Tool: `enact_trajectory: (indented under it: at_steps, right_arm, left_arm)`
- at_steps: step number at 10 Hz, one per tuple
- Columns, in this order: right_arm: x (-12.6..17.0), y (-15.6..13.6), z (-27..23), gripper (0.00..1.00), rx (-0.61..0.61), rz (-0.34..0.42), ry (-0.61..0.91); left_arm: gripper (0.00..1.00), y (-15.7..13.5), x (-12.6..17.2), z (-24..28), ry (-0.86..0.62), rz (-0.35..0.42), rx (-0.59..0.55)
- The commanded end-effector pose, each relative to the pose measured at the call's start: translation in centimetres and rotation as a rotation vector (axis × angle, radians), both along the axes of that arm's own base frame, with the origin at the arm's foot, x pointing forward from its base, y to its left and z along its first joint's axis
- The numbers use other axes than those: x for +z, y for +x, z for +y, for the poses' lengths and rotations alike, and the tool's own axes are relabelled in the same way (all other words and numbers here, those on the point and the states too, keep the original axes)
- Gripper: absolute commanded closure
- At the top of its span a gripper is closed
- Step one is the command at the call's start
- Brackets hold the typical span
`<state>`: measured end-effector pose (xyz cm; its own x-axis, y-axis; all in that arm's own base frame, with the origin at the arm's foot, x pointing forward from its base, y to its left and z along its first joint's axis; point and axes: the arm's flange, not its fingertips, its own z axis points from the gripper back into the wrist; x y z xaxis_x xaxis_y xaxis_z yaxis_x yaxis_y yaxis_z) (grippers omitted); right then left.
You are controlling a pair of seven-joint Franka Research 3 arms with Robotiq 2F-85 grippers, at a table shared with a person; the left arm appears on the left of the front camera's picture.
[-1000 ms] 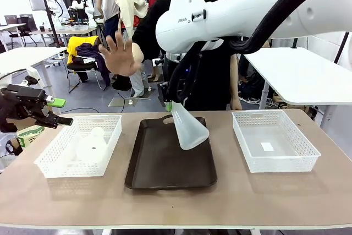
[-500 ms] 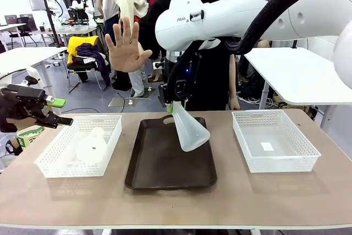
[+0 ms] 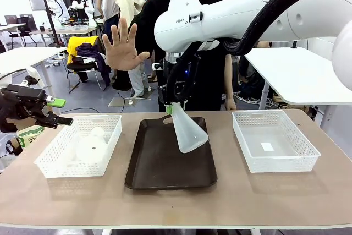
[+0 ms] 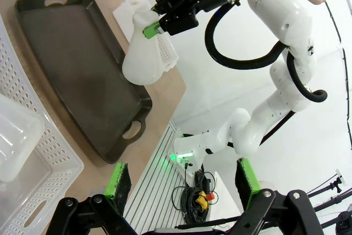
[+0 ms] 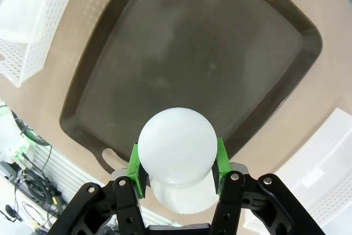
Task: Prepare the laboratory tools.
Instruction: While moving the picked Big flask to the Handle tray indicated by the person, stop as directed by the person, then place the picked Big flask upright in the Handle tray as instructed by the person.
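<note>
The right end effector (image 3: 170, 107) is clamped on the narrow neck of one conical flask (image 3: 188, 130), its green pads pressing on either side. In the right wrist view the flask's round base (image 5: 177, 147) sits between the two fingers (image 5: 135, 169). The flask hangs tilted below the end effector, with its wide base lower and swung toward the robot's side. Directly beneath this end effector lies the dark brown tray (image 3: 165, 171), and the flask is over the tray's near half. Whether the base touches the tray cannot be told.

The left end effector (image 3: 58, 111) has its jaws spread wide and grips nothing. It hovers just beside the far left corner of the left white mesh basket (image 3: 55, 170). The second flask (image 3: 91, 144) lies inside that basket, below the left end effector and to its right. Another white mesh basket (image 3: 278, 164) stands on the worktop (image 3: 247, 199), well to the right of the right end effector. The person's open hand (image 3: 122, 48) is raised, palm toward the robot, above the right end effector and to its left.
</note>
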<state>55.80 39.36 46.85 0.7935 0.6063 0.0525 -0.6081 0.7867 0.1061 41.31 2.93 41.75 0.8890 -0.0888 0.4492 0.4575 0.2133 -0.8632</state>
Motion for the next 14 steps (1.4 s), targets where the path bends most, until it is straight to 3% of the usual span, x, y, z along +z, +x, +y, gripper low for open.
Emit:
enact_trajectory:
  at_steps: [1, 14]
  right_arm:
    - [-0.14, -0.09, -0.14, 1.0, -0.002, -0.007, 0.004]
    - [-0.14, -0.09, -0.14, 1.0, -0.002, -0.007, 0.004]
  left_arm:
    - [0.0, -0.03, 0.16, 0.1, -0.015, -0.016, -0.004]
    - [0.0, -0.03, 0.16, 0.1, -0.015, -0.016, -0.004]
